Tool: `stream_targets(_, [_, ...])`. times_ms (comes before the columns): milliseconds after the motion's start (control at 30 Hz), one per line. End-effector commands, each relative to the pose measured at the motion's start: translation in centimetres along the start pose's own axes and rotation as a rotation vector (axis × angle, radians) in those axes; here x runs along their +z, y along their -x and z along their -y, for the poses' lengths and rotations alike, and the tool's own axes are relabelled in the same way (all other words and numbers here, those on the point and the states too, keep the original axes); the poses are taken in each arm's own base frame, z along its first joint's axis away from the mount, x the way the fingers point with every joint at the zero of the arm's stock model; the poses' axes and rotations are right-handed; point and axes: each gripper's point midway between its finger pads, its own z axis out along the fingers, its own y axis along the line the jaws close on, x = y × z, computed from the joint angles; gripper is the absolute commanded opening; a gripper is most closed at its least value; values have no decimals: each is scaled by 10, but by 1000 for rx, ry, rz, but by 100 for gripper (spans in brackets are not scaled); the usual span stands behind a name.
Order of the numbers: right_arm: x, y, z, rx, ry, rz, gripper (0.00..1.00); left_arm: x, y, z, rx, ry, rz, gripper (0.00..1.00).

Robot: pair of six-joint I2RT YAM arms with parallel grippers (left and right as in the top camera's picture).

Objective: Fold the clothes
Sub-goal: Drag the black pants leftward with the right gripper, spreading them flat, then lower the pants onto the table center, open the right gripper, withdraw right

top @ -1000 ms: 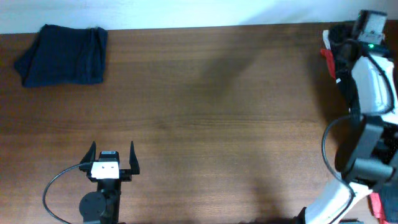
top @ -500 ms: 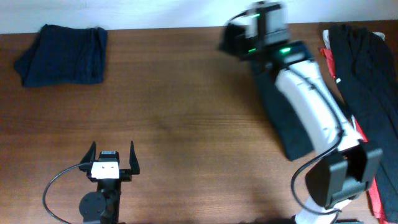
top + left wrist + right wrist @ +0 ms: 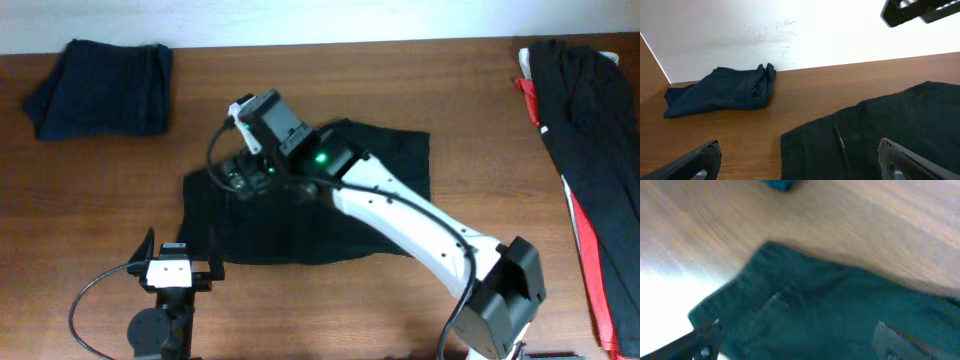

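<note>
Whereas a second ago the middle of the table (image 3: pixel 420 85) lay bare and the right arm (image 3: pixel 400 212) was back at the pile of dark clothes (image 3: pixel 575 110), the overhead view now has a dark garment (image 3: pixel 385 160) spread roughly flat mid-table, with the right end effector (image 3: pixel 238 178) high over its left part. Judgement: piece fetched and laid out; no fold made yet. The folded navy piece (image 3: pixel 100 85) sits unmoved at the far left corner. The left end effector (image 3: pixel 181 246) is parked at the near edge, fingers spread, just beside the garment's near-left corner. Left wrist view: left end effector (image 3: pixel 800 161) wide apart, nothing between; dark garment (image 3: pixel 890 125) directly ahead, folded navy piece (image 3: pixel 725 90) beyond, against a plain white wall (image 3: pixel 740 30). Right wrist view, blurred: right end effector (image 3: pixel 797 342) splayed above the dark garment (image 3: pixel 830 305), pinching nothing, so the cloth looks released. The table (image 3: pixel 865 220) is brown wood grain, smooth.
</note>
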Motion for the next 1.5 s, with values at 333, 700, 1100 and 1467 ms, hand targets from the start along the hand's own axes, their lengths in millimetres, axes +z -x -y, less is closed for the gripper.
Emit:
stream_targets(333, [-136, -160, 252, 651, -436, -471, 99, 0, -2, 1, 16, -3, -4, 99])
stream_targets(700, [-65, -286, 205, 833, -170, -688, 81, 0, -2, 1, 16, -3, -4, 99])
stream_targets(1100, [-40, -324, 189, 884, -171, -695, 53, 0, -2, 1, 16, -3, -3, 99])
stream_targets(1467, [-62, -317, 222, 924, -366, -684, 4, 0, -2, 1, 16, -3, -4, 99])
